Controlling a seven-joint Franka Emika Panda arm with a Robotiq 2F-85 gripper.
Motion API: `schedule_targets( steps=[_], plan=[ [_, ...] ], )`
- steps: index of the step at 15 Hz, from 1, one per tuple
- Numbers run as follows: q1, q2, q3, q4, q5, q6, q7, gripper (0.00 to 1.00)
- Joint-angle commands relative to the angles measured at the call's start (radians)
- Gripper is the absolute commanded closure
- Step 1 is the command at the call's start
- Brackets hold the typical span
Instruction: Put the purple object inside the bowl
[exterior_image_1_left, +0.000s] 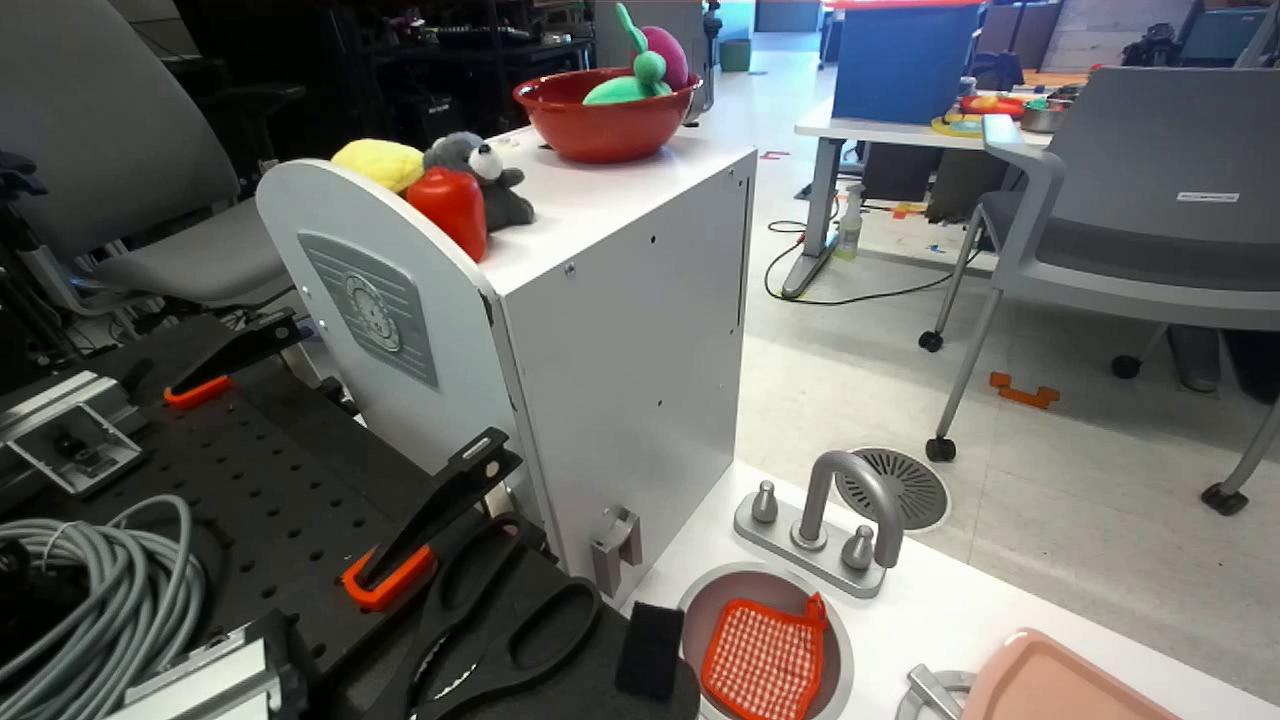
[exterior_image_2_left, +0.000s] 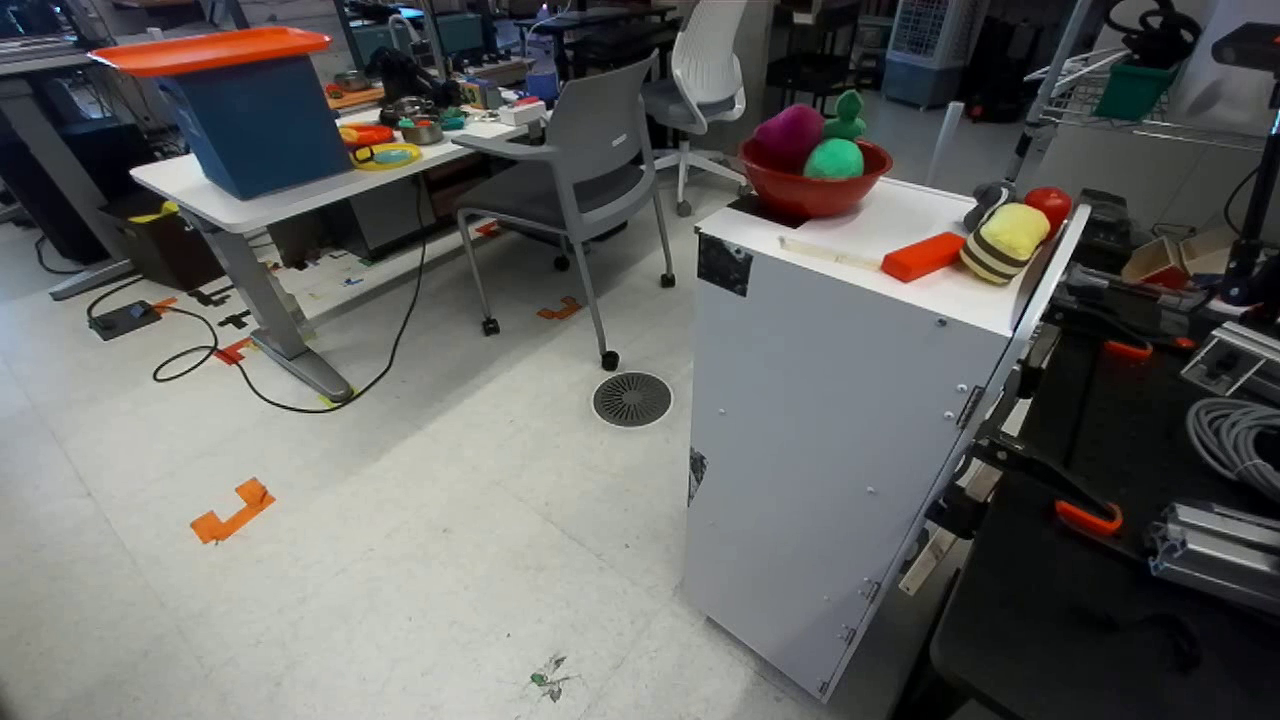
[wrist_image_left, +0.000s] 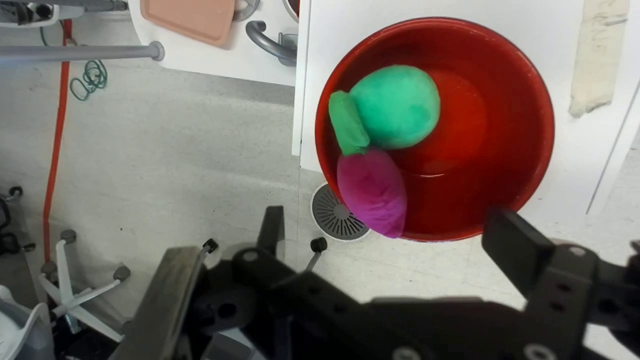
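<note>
From where I'm standing the black two-finger claw (wrist_image_left: 384, 225) only shows in the wrist view, kinda blurry and chopped off along the bottom. Fingers are spread wide apart, that much is clear. Straight out past the fingertips sits the wide, shallow, glossy red bowl (wrist_image_left: 475, 185); one finger (wrist_image_left: 515, 250) covers a bit of its rim, and I can't tell how much air is between them.

The small, round magenta-purple plush toy (wrist_image_left: 372, 192) is in the bowl, just ahead of the gap in the claw, its bright green leafy end (wrist_image_left: 348, 122) pointing away from the claw. It hides a stretch of rim on the claw's side, no clue whether it rests on that rim. The bowl's wall hides its underside in both exterior views. A rounded mint-green plush toy (wrist_image_left: 397, 107) sits snug beside it, farther from the claw.

Well apart from the bowl and claw, on the same white cabinet (exterior_image_1_left: 590, 200): a yellow plush toy (exterior_image_2_left: 1008, 235), a dark grey plush toy (exterior_image_1_left: 500, 200) partly hidden behind it in an exterior view, and a shiny red pepper-shaped toy (exterior_image_1_left: 450, 210). There's beige tape (wrist_image_left: 597, 55) farther out from the claw too; can't read the writing.
</note>
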Motion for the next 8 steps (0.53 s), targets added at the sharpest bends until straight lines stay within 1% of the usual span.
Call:
schedule_targets(
  steps=[1,5,8],
  plan=[
    [0.015,-0.075,0.006,-0.081,-0.009,0.0,-0.019,0.0],
    [0.023,-0.175,0.009,-0.195,-0.023,0.025,0.056,0.0],
    [0.012,-0.245,0.013,-0.268,-0.009,0.033,0.089,0.0]
  ],
)
